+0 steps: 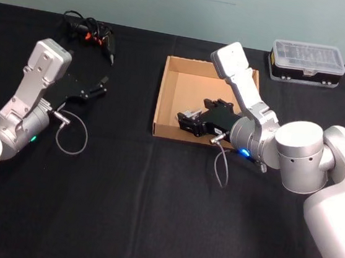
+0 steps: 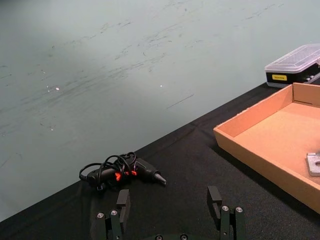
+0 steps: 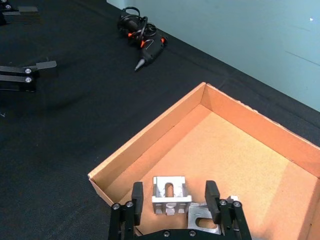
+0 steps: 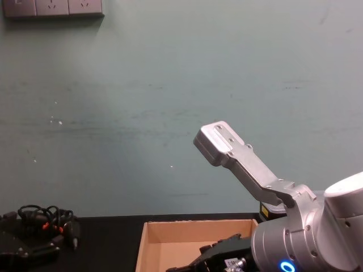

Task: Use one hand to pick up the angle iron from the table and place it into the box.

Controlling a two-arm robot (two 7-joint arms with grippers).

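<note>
The brown box (image 1: 163, 97) lies at the middle back of the black table (image 1: 126, 211). A silver angle iron (image 3: 171, 194) rests on the box floor near its front wall, and a second metal piece (image 3: 205, 220) lies right beside it. My right gripper (image 3: 175, 197) hovers open just above the angle iron, one finger on each side, holding nothing. From the head it shows as the right gripper (image 1: 189, 120) over the box's front part. My left gripper (image 1: 96, 89) is parked open at the left of the table, well away from the box (image 2: 260, 135).
A clear-lidded black plastic case (image 1: 306, 62) stands at the back right. A black glue gun with orange bits (image 1: 90, 32), its cable bundled around it, lies at the back left, beyond the left gripper. The table's front half is bare black cloth.
</note>
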